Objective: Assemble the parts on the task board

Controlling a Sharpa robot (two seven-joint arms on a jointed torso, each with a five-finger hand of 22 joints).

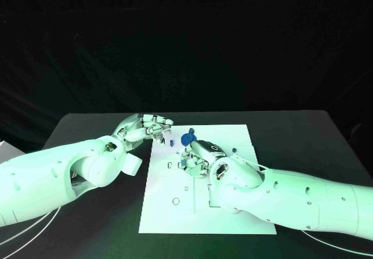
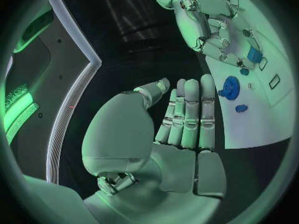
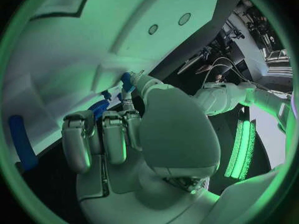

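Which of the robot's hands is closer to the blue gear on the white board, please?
Right, though narrowly. The right hand hovers over the board just below the blue gear, nearly touching it. The left hand hovers at the board's far left corner, beside the gear.

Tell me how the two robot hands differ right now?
The left robot hand hovers by the board's far left corner, fingers straight and together, holding nothing. The right robot hand is over the board, fingers curled down, pinching a small blue part at its fingertips. Both are silver, on white arms.
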